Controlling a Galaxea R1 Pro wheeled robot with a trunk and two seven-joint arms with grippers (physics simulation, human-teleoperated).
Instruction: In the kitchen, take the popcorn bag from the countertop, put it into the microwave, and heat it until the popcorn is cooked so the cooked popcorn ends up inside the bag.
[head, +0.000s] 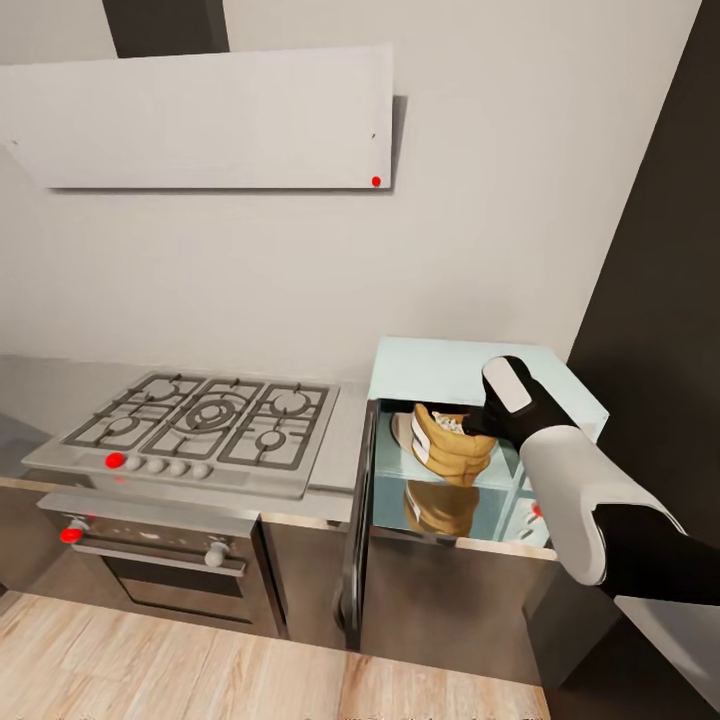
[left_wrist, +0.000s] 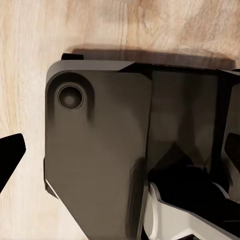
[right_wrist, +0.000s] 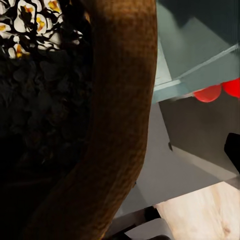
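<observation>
**Tan bag inside the open microwave, right gripper at its rim**

Tan-brown and tilted, the popcorn bag (head: 452, 447) sits inside the pale mint-blue microwave (head: 440, 365) in the head view, its rolled rim leaning toward the right, where the right gripper (head: 487, 420) meets it. The microwave stands at the right end of the countertop (head: 345, 440), just beside the gas hob (head: 195, 420), and its dark-framed door (head: 357, 520) hangs open at the cavity's left side. The gripper's fingers are hidden against the bag, so whether they clasp it cannot be told.

In the left wrist view, a dark fingertip (left_wrist: 10, 155) of the left gripper shows over the wood floor (left_wrist: 25, 75) beside a dark grey part of the robot's body (left_wrist: 95, 150); how far the jaws are spread cannot be told.

In the right wrist view, the bag's brown rolled rim (right_wrist: 117, 120) looms close, with pale popcorn (right_wrist: 25, 20) visible inside. A red light (right_wrist: 208, 93) glows beyond.
</observation>
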